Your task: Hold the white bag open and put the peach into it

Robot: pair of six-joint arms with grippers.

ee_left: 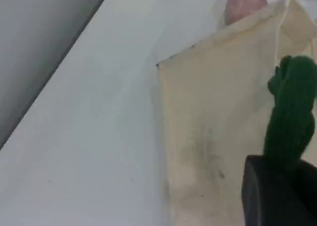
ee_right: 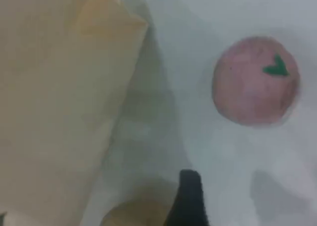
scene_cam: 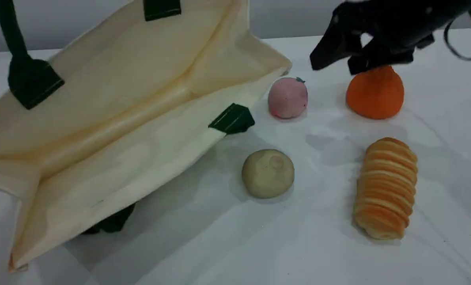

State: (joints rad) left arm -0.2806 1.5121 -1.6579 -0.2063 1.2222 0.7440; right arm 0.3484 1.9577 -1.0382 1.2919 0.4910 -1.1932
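Observation:
The white bag (scene_cam: 132, 99) lies on its side at the left, mouth gaping toward the fruits. Its upper side is lifted by a dark green handle (scene_cam: 10, 35) that runs up out of the scene view. In the left wrist view my left gripper (ee_left: 277, 186) is shut on that green handle (ee_left: 292, 112), with the bag's cloth (ee_left: 218, 112) below it. The peach (scene_cam: 287, 97) sits on the table just right of the bag's mouth, pink with a small green leaf (ee_right: 255, 80). My right gripper (scene_cam: 334, 63) hangs open, up and to the right of the peach, holding nothing.
An orange pear-shaped fruit (scene_cam: 375, 93) sits directly under the right gripper. A beige round bun (scene_cam: 267, 173) lies in front of the peach, and a ridged bread roll (scene_cam: 385, 188) lies at the right front. The table is covered in white cloth.

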